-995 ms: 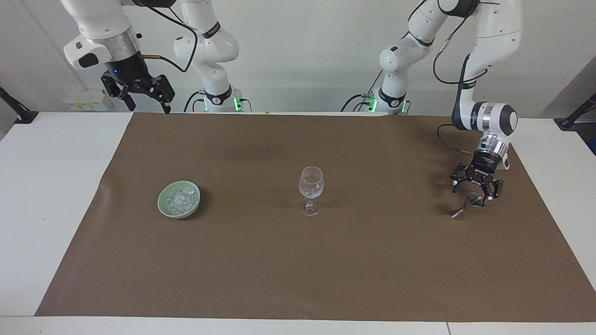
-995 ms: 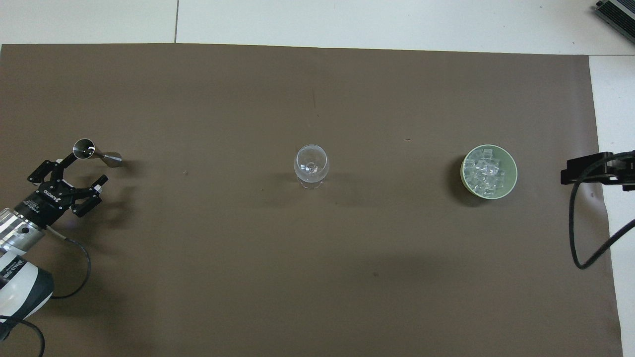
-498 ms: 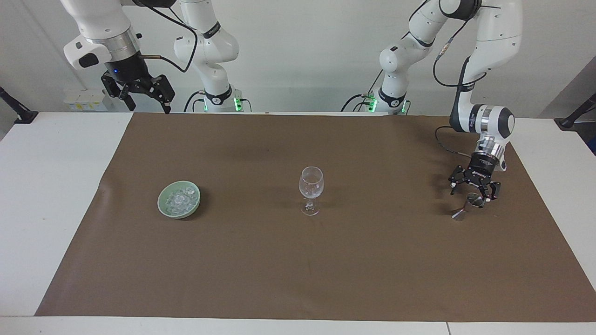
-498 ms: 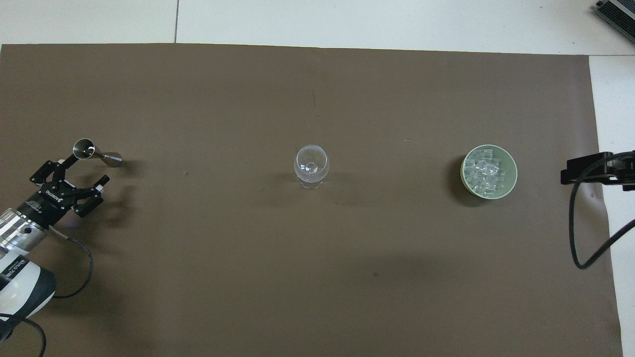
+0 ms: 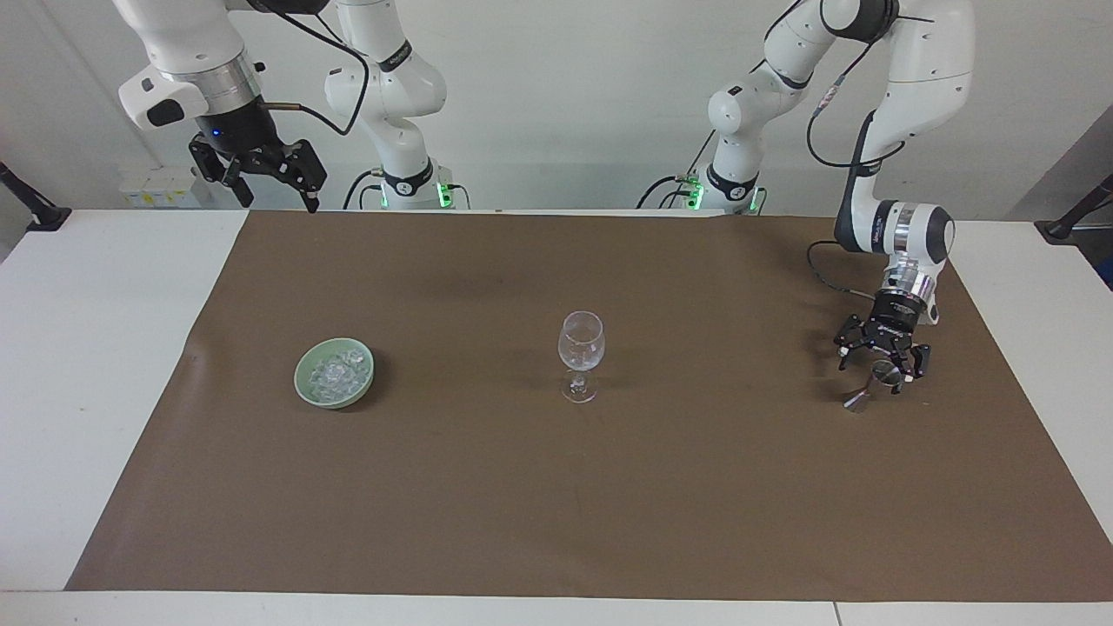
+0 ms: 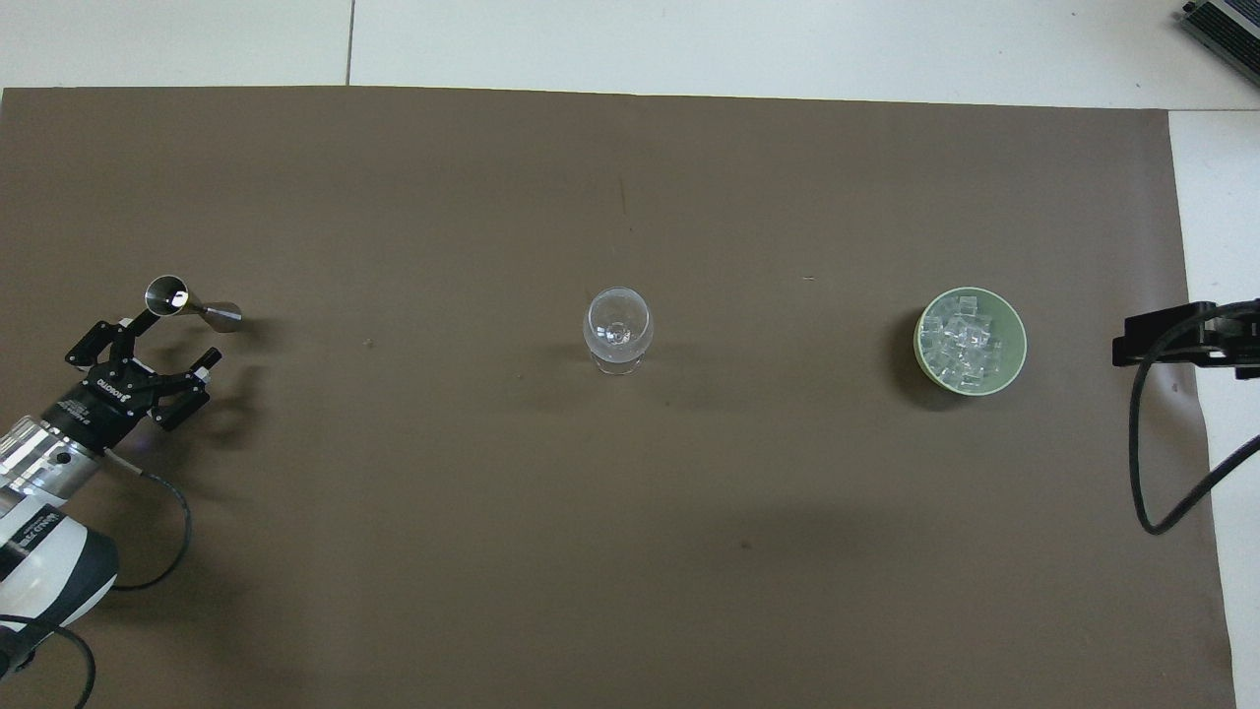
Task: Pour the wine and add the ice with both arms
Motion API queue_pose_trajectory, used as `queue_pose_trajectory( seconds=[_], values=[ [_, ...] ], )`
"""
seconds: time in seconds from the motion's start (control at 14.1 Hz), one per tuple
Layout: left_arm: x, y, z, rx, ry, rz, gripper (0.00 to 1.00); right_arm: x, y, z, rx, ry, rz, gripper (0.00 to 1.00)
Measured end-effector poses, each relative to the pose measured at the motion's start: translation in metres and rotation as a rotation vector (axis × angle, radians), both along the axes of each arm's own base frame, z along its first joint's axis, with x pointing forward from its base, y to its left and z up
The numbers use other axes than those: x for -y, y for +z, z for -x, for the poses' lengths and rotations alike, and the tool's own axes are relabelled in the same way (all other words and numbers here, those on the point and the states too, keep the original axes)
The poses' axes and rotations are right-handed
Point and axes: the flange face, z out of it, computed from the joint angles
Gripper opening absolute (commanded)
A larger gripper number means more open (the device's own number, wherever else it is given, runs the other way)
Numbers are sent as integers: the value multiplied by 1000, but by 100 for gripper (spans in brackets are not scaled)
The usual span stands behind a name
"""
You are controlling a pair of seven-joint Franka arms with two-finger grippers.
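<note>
Well apart from the ice (image 5: pixel 335 374), right claw (image 5: pixel 276 187) waits.

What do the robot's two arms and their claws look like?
Both arms are big, white and rounded, with black bands at the joints and green lights glowing at their bases. Each wrist has a shiny silver ring, and a thin black cable loops along it. The left gripper and right gripper are black, spidery metal claws made of little linked bars. White lettering marks the left one.

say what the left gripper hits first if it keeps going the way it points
Probably the metal jigger: the open left gripper points almost sideways at its upper cup, close to it, jaws either side. Depth is hard to judge.
</note>
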Motion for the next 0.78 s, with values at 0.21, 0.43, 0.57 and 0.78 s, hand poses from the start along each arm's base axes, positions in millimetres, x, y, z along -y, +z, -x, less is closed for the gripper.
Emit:
queue_pose_trajectory(
  seconds=[0.21,0.43,0.57,0.78],
  values=[
    [7,1,-3,6,3,8,100,0,0,0,0,0,0,100],
    [7,-1,-3,7,7,7,100,0,0,0,0,0,0,100],
    [7,-7,-2,11,11,1,100,0,0,0,0,0,0,100],
    [7,-11,-2,11,16,1,100,0,0,0,0,0,0,100]
  ],
)
